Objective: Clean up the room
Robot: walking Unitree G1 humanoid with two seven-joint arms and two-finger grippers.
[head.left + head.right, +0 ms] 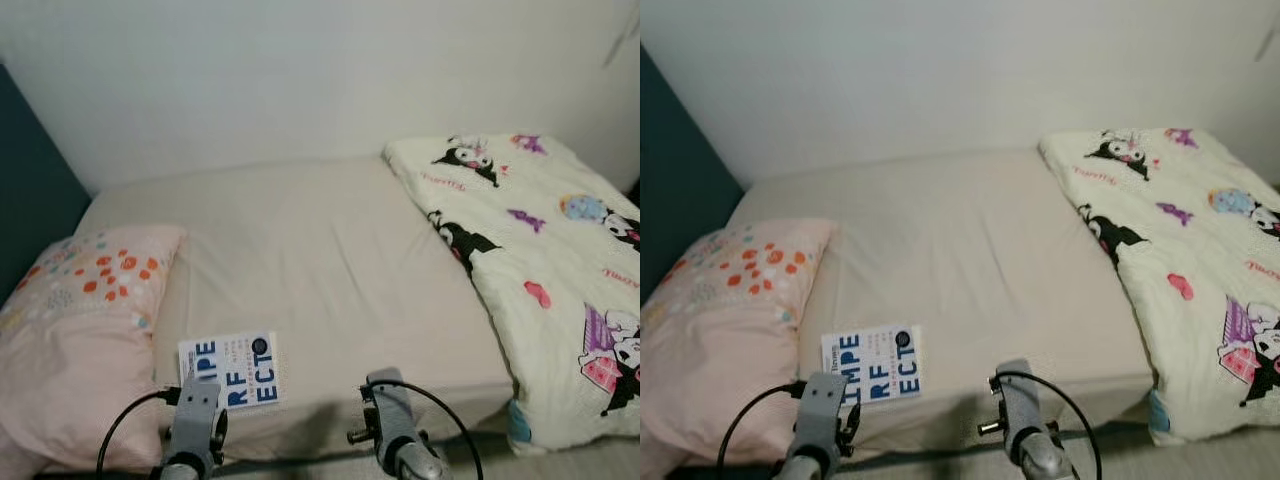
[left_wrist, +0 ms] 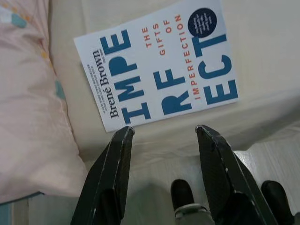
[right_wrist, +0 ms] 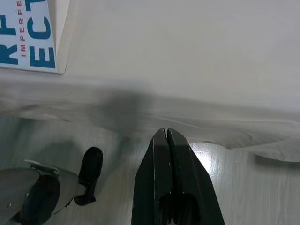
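Left wrist view showed the left end effector (image 2: 161,136), fingers apart, poised just short of the book (image 2: 157,65) lying flat near the bed (image 1: 330,260) edge beside the pillow (image 1: 80,330), while the right end effector (image 3: 167,140), fingers together, hung farther off.

We hold both silver arms low and forward, side by side at the near edge of the bed (image 1: 330,270), black cables looping off each wrist. Our left gripper (image 2: 161,133) points at the near left corner of the bed, its two black fingers (image 2: 112,173) spread wide apart with nothing between them. Our right gripper (image 3: 167,133) hangs just off the near edge, over the floor (image 3: 253,187), its fingers pressed flat together and empty. At the wrists, dark levers stick out from our arms.
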